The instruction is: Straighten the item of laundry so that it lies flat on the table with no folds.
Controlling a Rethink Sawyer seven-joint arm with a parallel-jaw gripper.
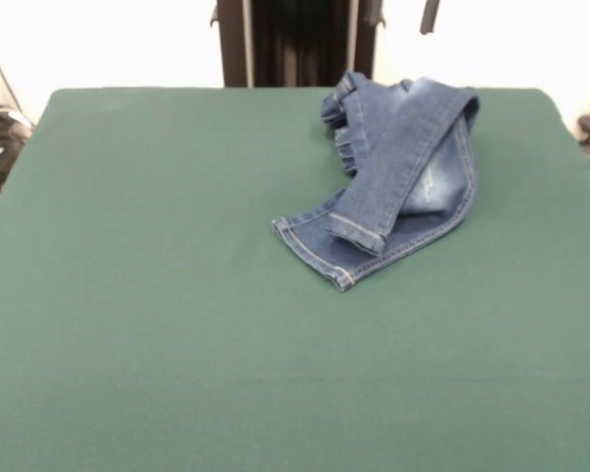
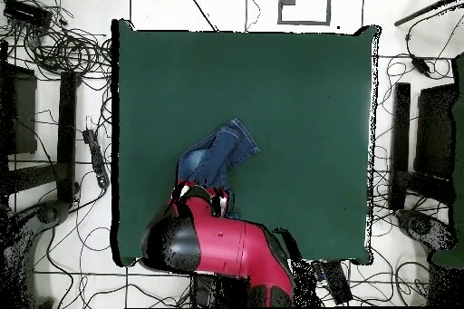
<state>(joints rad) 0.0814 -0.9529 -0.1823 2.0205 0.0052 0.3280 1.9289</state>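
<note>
Overhead view: arm (image 2: 222, 246) covers the folded jeans' (image 1: 398, 172) robot-side end on the table (image 1: 157, 324); gripper (image 2: 203, 195) state unclear.

folded jeans (image 2: 217, 153) beside red arm (image 2: 227, 244)

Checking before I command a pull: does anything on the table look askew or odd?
Yes. The small blue denim jeans lie crumpled near the robot-side edge of the dark green felt table, one leg folded over the other, waistband bunched. Nothing looks spilled or damaged.
</note>
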